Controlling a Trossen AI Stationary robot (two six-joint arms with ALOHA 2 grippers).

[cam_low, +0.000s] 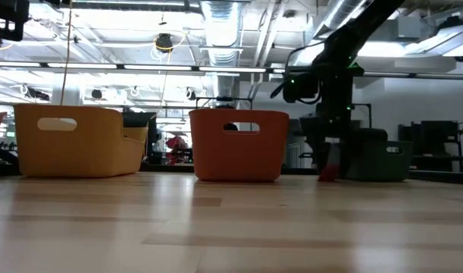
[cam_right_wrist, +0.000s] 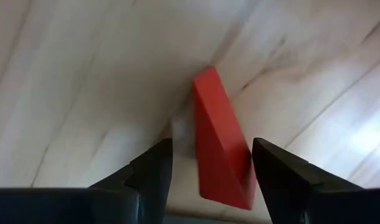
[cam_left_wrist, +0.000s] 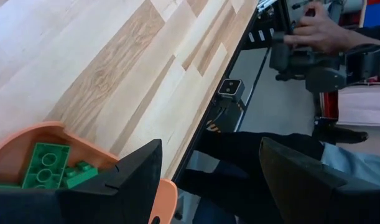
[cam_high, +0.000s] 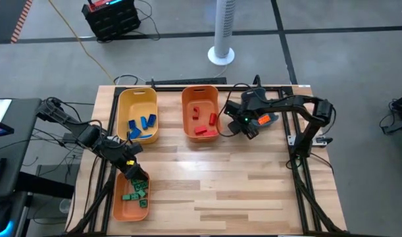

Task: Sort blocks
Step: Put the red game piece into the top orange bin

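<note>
Right gripper point(cam_right_wrist: 208, 165) open over a red block point(cam_right_wrist: 219, 140).
We see it between the jaws on the tabletop point(cam_right_wrist: 71, 74), long axis running along them; left gripper point(cam_left_wrist: 208, 177) open, far off.

Four bins point(cam_high: 138, 99); about five blue blocks point(cam_high: 141, 125), roughly four red blocks point(cam_high: 201, 118).

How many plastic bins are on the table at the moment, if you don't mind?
4: a yellow bin at the back left, an orange bin beside it, a dark bin at the back right, and another orange bin at the front-left corner. The dark one appears partly hidden.

The bench point(cam_high: 240, 191) lay bare across its middle and near right; a yellow bin, orange bin and dark bin blocked the far edge, another orange bin point(cam_high: 129, 195) the left
</note>
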